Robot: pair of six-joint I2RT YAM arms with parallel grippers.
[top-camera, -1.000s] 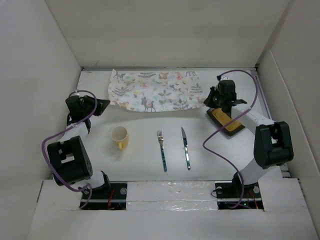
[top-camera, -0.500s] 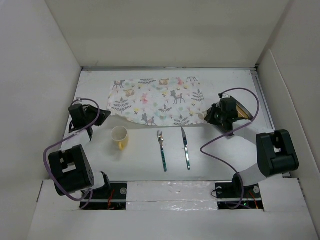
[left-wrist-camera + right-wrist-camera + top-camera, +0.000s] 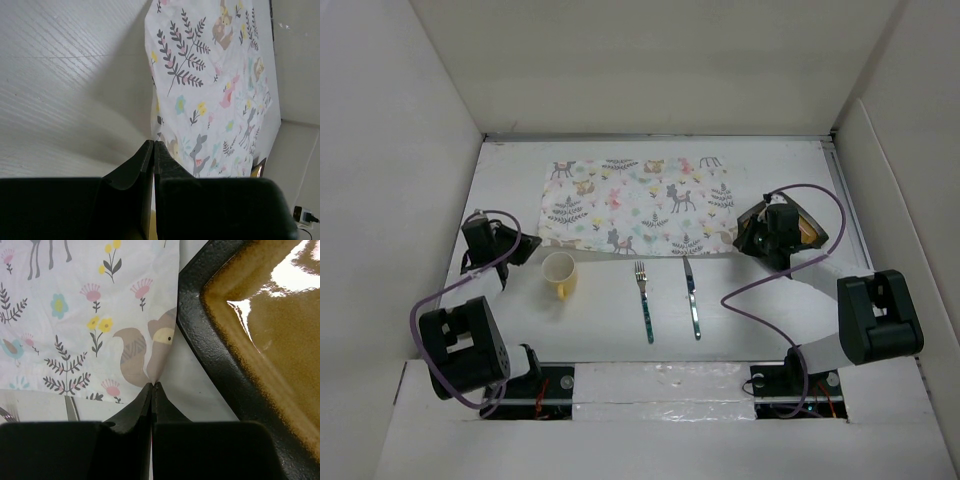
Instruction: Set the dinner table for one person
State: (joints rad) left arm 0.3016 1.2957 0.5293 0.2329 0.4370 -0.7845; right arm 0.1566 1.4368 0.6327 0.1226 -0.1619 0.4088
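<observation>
Two pairs of jaws are pressed together on the cloth mat (image 3: 640,205): the left jaws pinch its near left corner, and the right jaws pinch its near right corner. The mat lies toward the far edge of the white counter (image 3: 600,320). A yellow cup (image 3: 560,275), fork (image 3: 643,298) and knife (image 3: 691,295) lie closer to the near edge. A brown plate (image 3: 807,230) sits by the right edge.

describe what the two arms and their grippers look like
Both arms are mostly black: the left arm and right arm have blocky black joint housings, the right with a pale grey link. A purple cable loops along each. The left gripper and right gripper have smooth black tapered fingers. No markings show.
</observation>
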